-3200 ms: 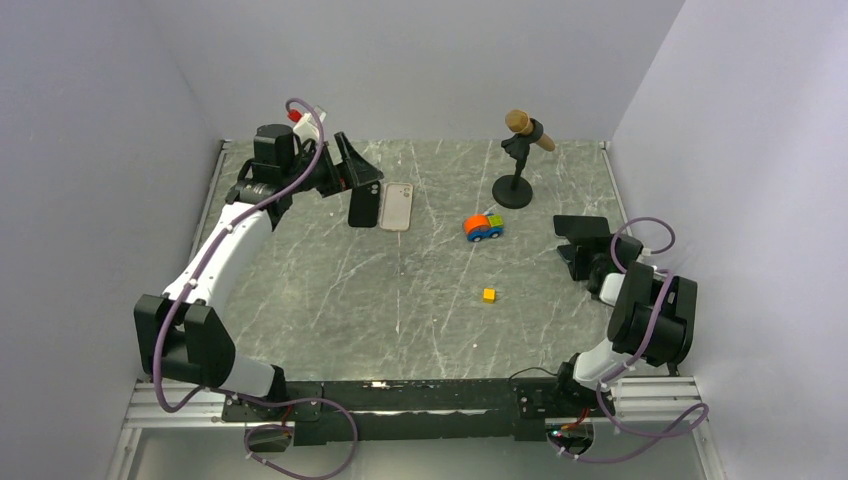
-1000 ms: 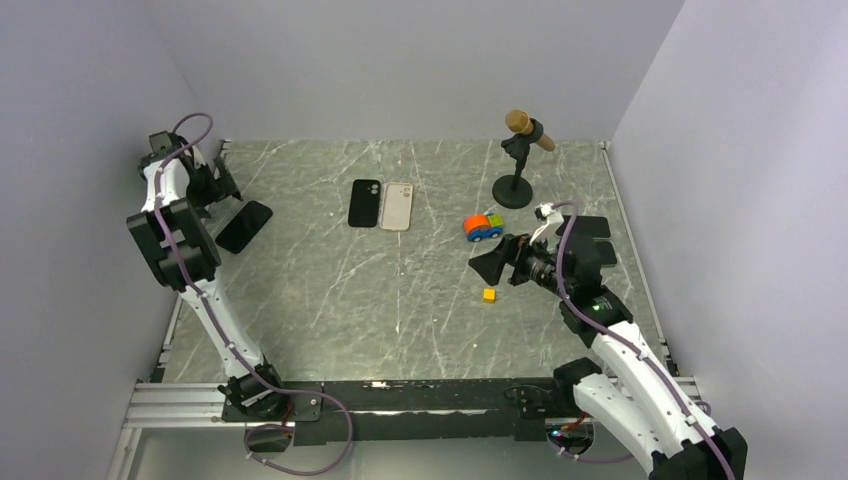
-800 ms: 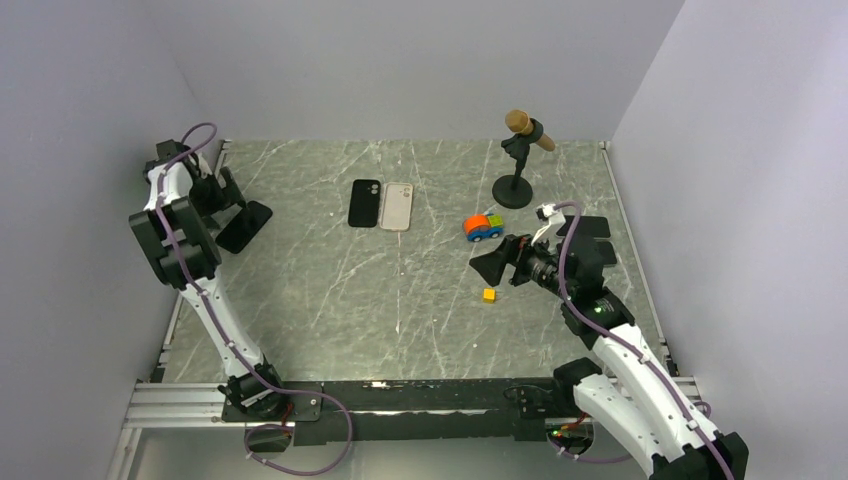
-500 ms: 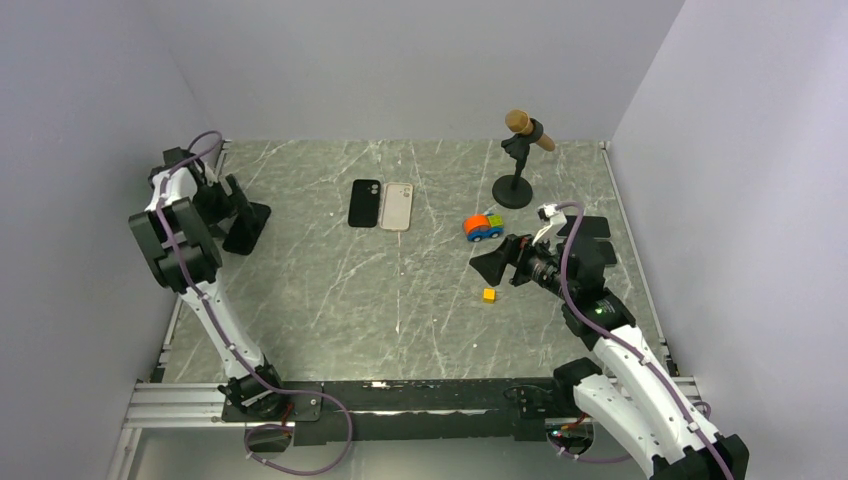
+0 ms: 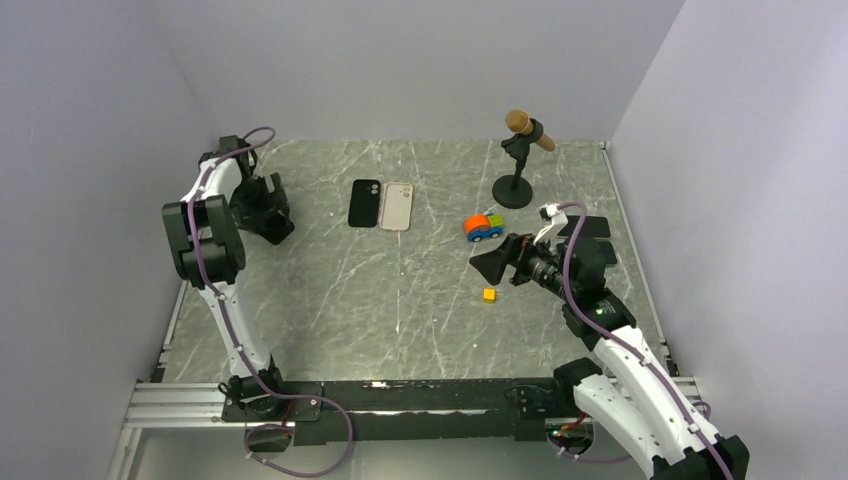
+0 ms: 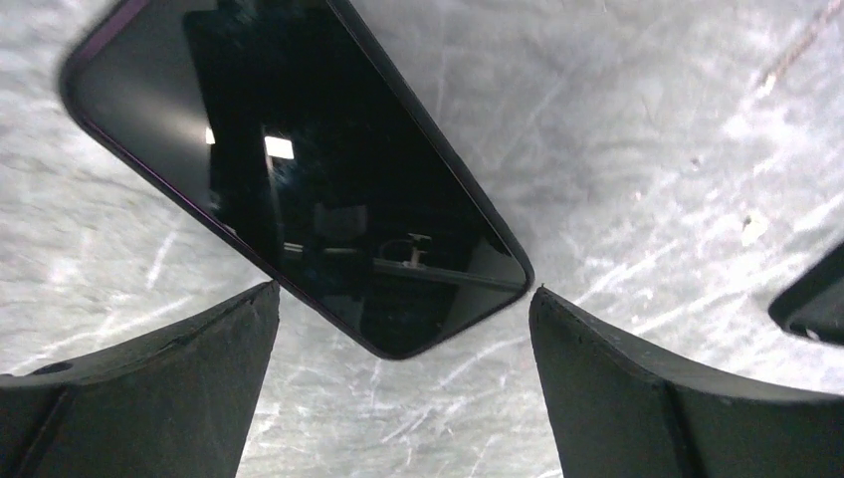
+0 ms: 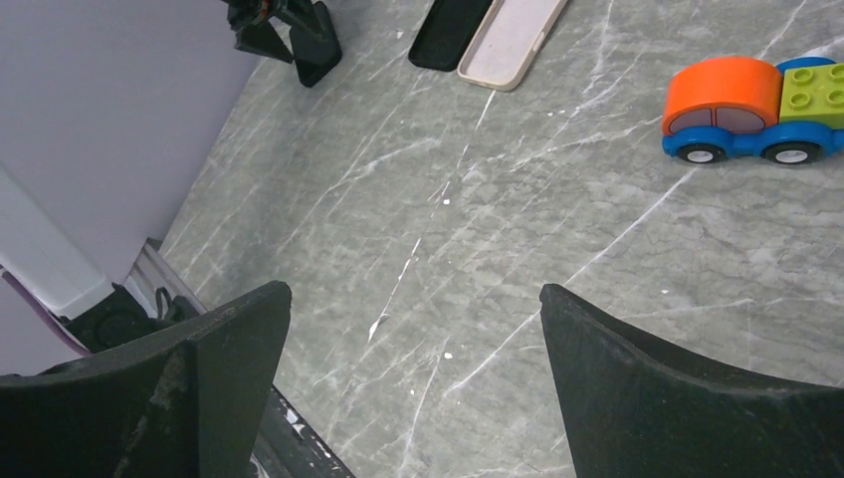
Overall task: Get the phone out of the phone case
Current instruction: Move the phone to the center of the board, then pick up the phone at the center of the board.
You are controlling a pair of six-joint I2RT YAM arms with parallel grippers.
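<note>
The phone (image 6: pixel 299 169), black with a glossy screen facing up, lies flat on the marble table. My left gripper (image 6: pixel 405 291) hangs open just above its near corner, one finger on each side, touching nothing. From above, the left gripper (image 5: pixel 272 210) and its arm hide the phone. A black phone case (image 5: pixel 364 204) with a camera cut-out and a beige phone case (image 5: pixel 398 206) lie side by side to the right of it, apart from both grippers. My right gripper (image 5: pixel 490 265) is open and empty over the table's right half, facing left.
A toy car (image 5: pixel 483 227) and a small yellow block (image 5: pixel 488 295) sit close to the right gripper. A microphone on a round stand (image 5: pixel 520 160) is at the back right. The left wall runs close behind the left arm.
The left arm has come down, bringing its open gripper over the phone. The right arm has risen; both cases have not moved.
</note>
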